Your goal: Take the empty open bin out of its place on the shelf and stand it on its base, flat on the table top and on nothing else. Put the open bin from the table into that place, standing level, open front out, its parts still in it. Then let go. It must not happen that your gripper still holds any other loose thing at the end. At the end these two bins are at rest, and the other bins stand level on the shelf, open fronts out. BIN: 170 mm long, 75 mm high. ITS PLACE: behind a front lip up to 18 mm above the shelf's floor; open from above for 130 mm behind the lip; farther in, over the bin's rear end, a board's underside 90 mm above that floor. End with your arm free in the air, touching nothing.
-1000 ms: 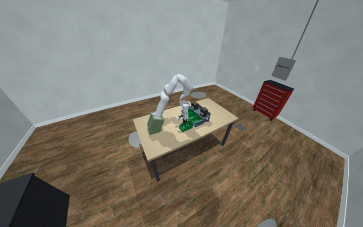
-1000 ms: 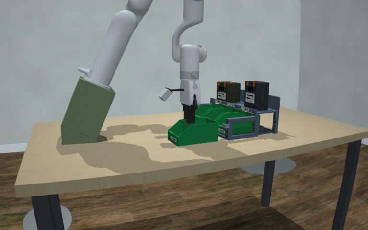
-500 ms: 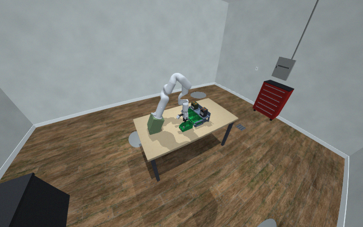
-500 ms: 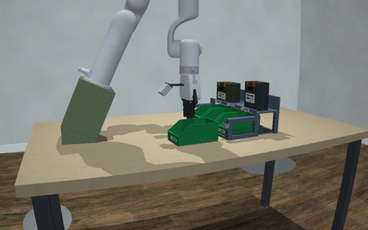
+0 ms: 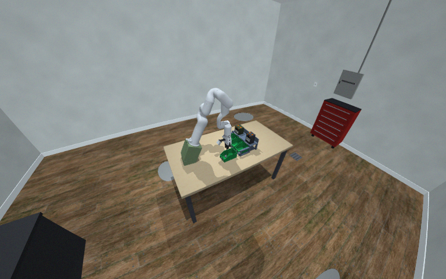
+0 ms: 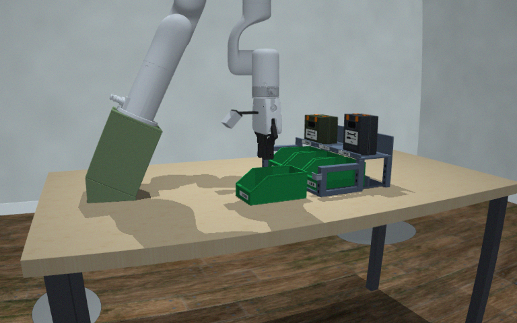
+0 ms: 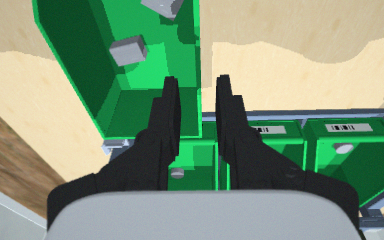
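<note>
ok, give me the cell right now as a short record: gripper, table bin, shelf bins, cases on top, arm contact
gripper: open part way, nothing between the fingers
table bin: green open bin, standing on its base on the table top, gray blocks inside
shelf bins: green, in a row on the gray-blue shelf, labels to the front
cases: one olive, one dark gray, both on the upper board
arm contact: none apparent

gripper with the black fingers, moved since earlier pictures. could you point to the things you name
Yes, upward: in the exterior view the black-fingered gripper (image 5: 227, 147) (image 6: 265, 158) (image 7: 197, 93) has risen relative to the green open bin (image 5: 230, 157) (image 6: 280, 189) (image 7: 65, 55) on the table (image 5: 273, 145) (image 6: 213, 221) (image 7: 280, 75).
</note>
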Robot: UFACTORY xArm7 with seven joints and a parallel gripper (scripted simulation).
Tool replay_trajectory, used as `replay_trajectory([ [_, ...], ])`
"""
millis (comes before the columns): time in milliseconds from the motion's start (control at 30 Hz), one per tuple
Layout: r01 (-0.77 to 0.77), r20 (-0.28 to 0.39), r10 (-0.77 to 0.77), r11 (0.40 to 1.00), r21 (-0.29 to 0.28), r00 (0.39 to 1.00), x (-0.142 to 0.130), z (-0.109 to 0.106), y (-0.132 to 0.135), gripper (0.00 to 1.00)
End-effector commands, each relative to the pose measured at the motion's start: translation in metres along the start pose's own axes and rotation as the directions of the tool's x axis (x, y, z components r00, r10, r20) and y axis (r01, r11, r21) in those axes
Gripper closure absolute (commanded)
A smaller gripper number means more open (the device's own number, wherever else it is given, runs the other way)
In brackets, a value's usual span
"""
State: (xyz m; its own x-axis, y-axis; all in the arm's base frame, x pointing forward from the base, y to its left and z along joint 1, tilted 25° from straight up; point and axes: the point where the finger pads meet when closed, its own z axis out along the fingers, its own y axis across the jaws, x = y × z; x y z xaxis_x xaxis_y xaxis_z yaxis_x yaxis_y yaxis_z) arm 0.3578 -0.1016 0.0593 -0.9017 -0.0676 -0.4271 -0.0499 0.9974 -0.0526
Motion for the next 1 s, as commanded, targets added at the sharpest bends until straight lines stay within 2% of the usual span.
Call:
replay_trajectory([
  [0, -0.001, -0.015, 0.001, 1.000, -0.007, 1.000, -0.001, -0.005, -0.001, 0.74],
  [967, -0.001, -0.015, 0.001, 1.000, -0.007, 1.000, -0.002, -0.035, -0.001, 0.74],
])
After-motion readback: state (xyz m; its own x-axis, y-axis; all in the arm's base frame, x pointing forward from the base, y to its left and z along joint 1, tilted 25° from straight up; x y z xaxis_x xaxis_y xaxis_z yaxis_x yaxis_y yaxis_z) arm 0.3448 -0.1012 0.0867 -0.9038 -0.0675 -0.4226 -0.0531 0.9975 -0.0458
